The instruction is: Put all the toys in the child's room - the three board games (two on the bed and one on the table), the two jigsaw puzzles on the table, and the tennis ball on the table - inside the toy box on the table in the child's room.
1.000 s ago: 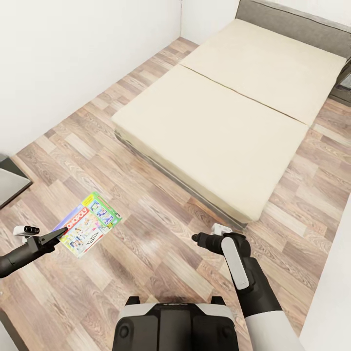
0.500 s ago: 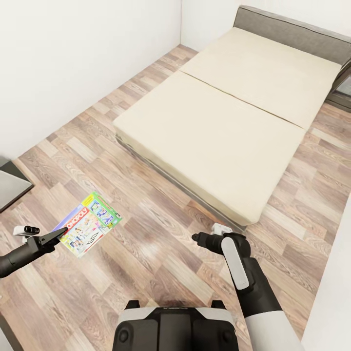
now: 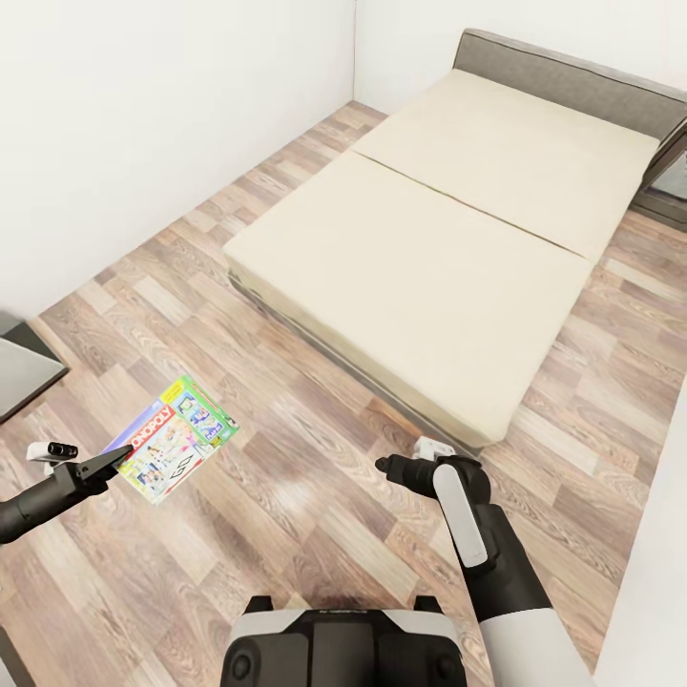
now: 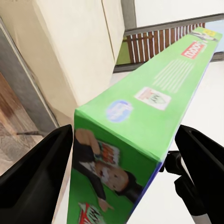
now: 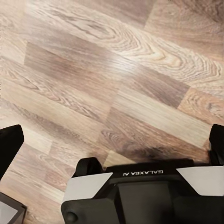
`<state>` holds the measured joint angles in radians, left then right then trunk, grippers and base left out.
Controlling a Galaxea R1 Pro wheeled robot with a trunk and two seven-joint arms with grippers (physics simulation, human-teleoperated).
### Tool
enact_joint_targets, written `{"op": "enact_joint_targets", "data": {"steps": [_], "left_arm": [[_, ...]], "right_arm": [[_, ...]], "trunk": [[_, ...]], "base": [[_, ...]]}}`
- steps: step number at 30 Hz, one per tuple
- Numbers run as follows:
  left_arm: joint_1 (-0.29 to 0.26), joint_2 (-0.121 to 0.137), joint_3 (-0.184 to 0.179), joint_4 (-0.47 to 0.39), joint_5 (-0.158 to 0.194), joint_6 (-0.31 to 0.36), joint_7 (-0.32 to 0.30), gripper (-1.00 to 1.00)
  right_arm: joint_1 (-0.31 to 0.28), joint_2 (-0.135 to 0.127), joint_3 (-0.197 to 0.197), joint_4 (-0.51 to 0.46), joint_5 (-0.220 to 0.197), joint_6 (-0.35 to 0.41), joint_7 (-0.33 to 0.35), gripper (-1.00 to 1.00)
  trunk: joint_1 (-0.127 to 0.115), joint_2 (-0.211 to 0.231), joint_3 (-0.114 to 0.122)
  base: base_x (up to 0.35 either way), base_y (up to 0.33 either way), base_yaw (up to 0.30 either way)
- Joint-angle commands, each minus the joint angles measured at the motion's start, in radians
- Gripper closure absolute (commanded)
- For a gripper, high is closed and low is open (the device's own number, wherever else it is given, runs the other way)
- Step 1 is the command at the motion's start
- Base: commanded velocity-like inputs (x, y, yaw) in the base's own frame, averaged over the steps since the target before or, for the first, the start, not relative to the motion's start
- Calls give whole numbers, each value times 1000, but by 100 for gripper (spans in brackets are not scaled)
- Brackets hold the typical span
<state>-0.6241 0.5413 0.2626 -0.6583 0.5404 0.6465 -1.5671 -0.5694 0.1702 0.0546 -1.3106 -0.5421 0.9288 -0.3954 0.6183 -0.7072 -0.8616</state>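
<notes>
Beside the bed [image 3: 429, 258] — left tool [image 3: 113, 462] grips Monopoly carton [image 3: 172, 438].

The Monopoly board game [image 3: 174, 439] is showing a purple-blue strip with a red logo band, a white middle crowded with small colourful pictures, and a bright green edge; in the left wrist view its side [image 4: 154, 102] is glowing plain green with small white, blue and red labels and a cartoon figure in black. The left claw [image 3: 107, 462] is showing black, with a white block beside it. The right claw [image 3: 386, 467] is showing black too, its arm carrying a white panel. The bed [image 3: 429, 248] is lying plain cream-beige against a grey headboard [image 3: 563, 69]. The floor [image 3: 286, 496] is running in brown and grey wood-grain planks. The walls [image 3: 143, 114] are staying plain white.
</notes>
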Motion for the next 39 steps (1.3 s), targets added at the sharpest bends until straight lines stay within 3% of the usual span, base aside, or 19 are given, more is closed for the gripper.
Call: {"op": "enact_joint_targets", "data": {"steps": [1,39], "left_arm": [[0,0,0,0,0,10,-4,100],[0,-1,0,0,0,9,-4,100]], "right_arm": [[0,0,1,-1,-10,2,-10,-100],[0,0,1,-1,-10,1,-10,-100]], "trunk": [[0,-1,1],[0,-1,64]], "base": [[0,0,0],[0,30,0]]}}
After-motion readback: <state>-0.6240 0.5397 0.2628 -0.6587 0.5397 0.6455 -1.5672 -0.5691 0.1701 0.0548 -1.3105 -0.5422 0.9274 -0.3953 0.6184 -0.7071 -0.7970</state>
